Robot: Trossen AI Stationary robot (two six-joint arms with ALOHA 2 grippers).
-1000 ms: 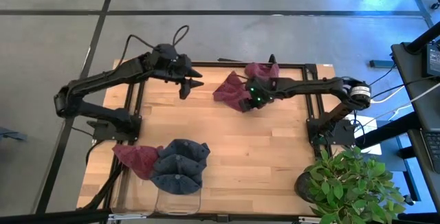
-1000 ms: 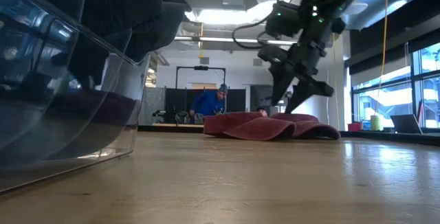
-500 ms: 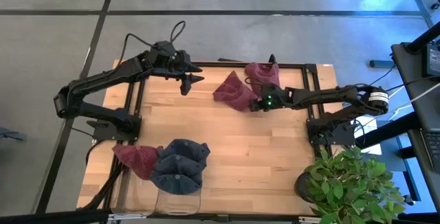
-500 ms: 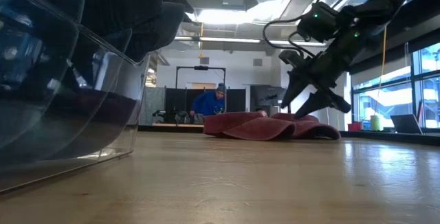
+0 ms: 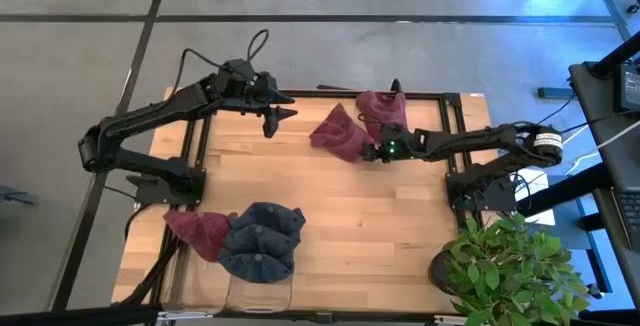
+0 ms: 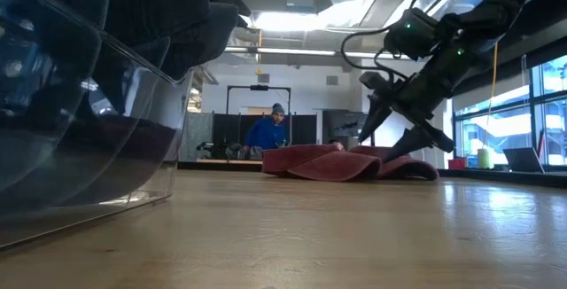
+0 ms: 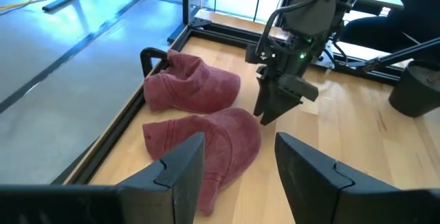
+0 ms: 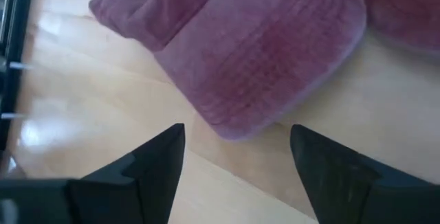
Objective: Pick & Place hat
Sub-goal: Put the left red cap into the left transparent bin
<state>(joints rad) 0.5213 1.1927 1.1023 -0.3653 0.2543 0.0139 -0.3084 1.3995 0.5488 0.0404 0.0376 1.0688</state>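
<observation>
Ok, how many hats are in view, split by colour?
Maroon hats: 3, two at the table's far edge and one in the clear bin.
Dark blue hats: 3, piled in the bin.
Total: 6.

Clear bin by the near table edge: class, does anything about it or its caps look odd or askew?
Yes. The clear bin is overfilled: three blue caps and a maroon cap are heaped inside, the blue ones rising above its rim.
</observation>
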